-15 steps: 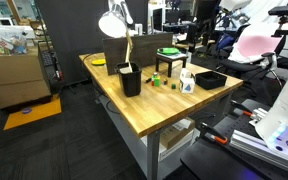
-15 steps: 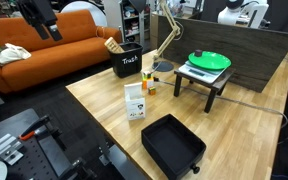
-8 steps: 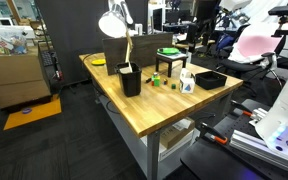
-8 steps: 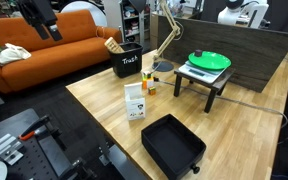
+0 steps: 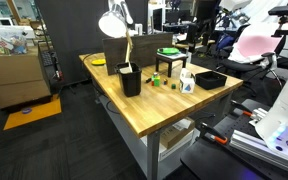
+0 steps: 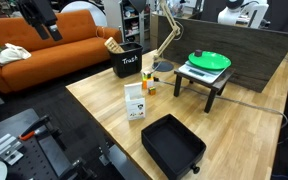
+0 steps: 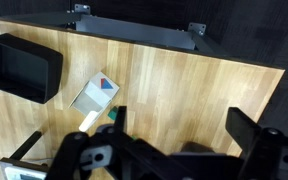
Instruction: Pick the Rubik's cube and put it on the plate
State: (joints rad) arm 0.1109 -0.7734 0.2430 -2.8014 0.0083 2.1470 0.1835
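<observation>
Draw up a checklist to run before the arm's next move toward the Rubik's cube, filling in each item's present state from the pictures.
1. Fingers open and empty: ok; the gripper holds nothing.
2. Rubik's cube located: ok; it is the small coloured block beside the white carton.
3. Room for the fingers around the cube: cannot tell; the carton stands close and the gap is too small to judge.
4. Green plate free: not ok; it has a small black object on it, on the small stand.
5. Gripper down at the cube: not ok; it hangs high above the table.
</observation>
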